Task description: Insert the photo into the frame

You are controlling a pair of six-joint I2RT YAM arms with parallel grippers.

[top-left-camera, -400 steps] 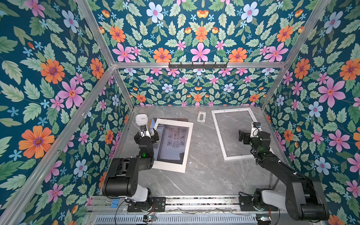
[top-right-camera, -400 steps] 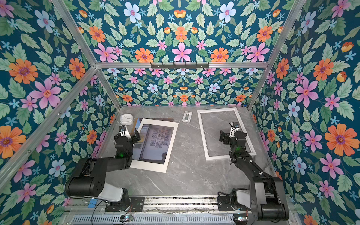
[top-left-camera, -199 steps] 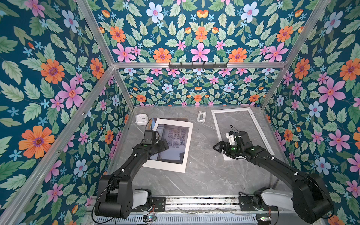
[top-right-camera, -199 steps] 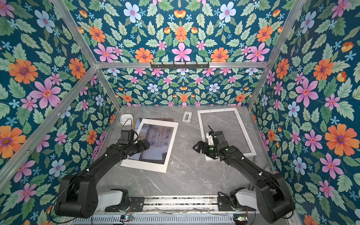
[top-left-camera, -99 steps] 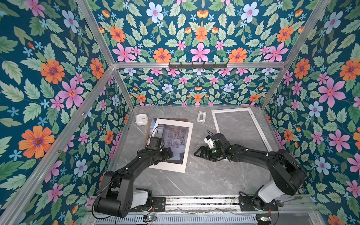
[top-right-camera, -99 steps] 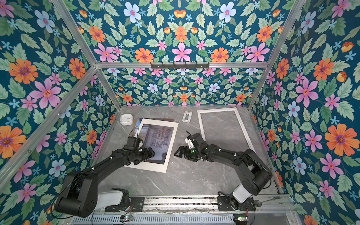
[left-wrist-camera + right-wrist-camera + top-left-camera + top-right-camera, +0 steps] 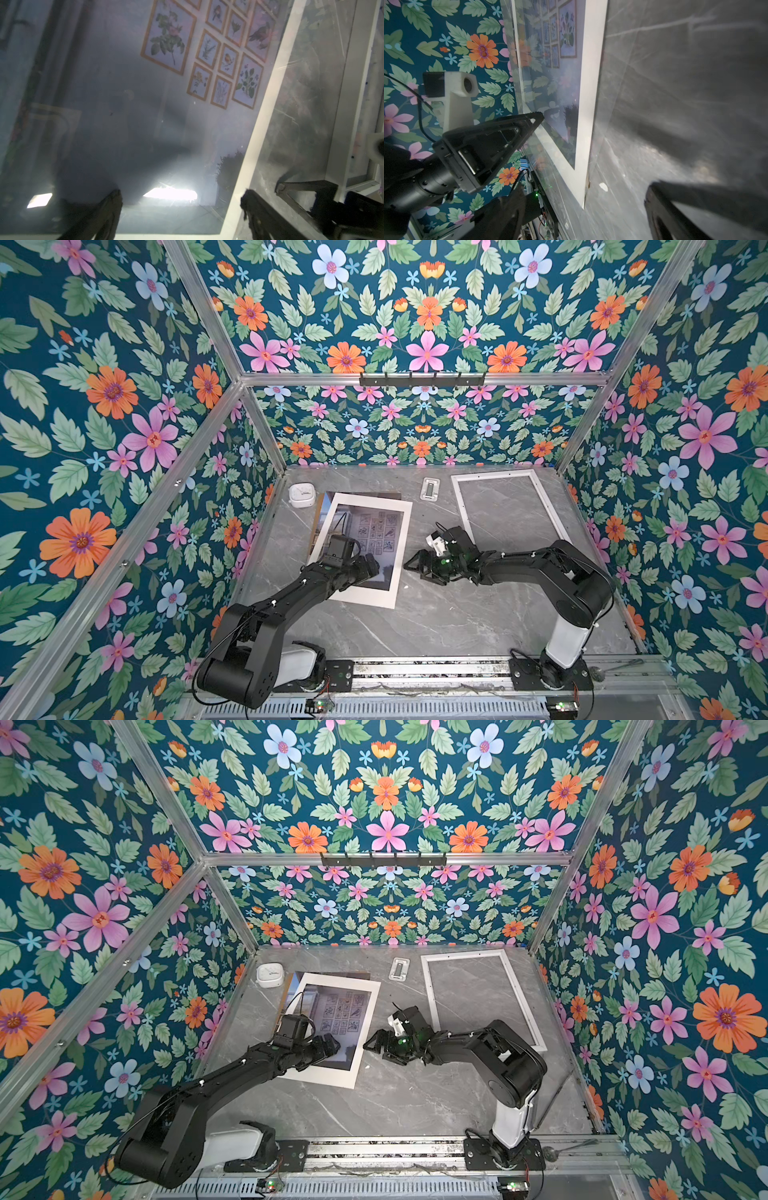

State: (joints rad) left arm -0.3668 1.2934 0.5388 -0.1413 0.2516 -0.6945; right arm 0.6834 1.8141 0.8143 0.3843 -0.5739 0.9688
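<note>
**Photo under its mat, frame lying apart**

We cannot tell whether the left gripper (image 7: pixel 372 566), jaws spread and empty, touches the photo (image 7: pixel 370 531). The photo lies on the left half of the grey marble table (image 7: pixel 436 626) under a white mat (image 7: pixel 370 596), and glare washes out its near part in the left wrist view. The right arm hides the near end of the frame (image 7: pixel 461 507), which lies flat at the far right. The right gripper (image 7: pixel 417 570) gapes empty beside the mat. Floral walls (image 7: pixel 124 427) enclose everything.

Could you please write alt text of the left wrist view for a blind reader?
The photo, a wall of plant and bird prints, fills most of the view inside a white mat border; the left gripper is open over it.
</note>
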